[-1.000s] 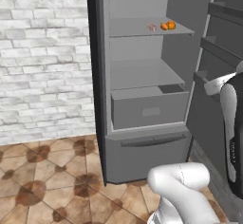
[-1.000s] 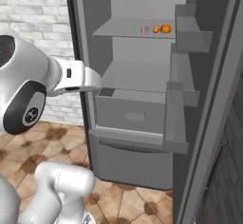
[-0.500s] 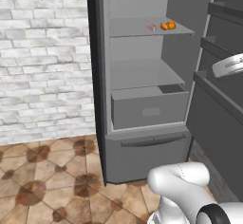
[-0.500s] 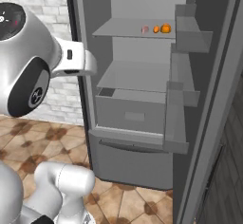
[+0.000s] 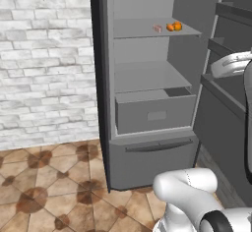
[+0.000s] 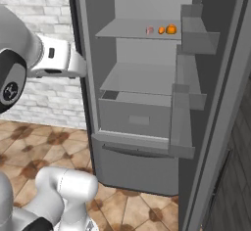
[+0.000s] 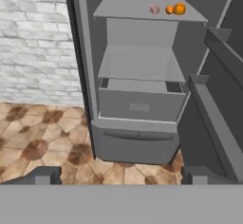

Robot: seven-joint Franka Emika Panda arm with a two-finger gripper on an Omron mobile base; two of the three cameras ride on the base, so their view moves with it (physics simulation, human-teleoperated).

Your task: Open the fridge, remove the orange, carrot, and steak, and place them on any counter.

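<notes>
Standing open, the fridge shows its top-shelf goods

Swinging away, the arm has shifted since a second ago: in the left base view its dark forearm, which stood at the right edge beside the door, has mostly gone, leaving a strip there beside a white link; in the right base view the white link at left has risen a little. The fridge [image 5: 147, 113] itself has not moved, its door swung wide to the right.

The gripper [image 7: 118, 176] hangs well back from the fridge, jaws spread wide and empty, its dark fingertips [image 7: 43, 175] low in the hand view. Far beyond it, on the top shelf, lie the steak [image 7: 154, 10], the carrot [image 7: 169, 10] just right of it, and the orange [image 7: 179, 9] touching the carrot.

Flat grey shelves, a boxy drawer [image 5: 153, 114], dark matte walls; white brick wall [image 5: 44, 64] left, brown patterned floor tiles [image 5: 49, 196] below.
</notes>
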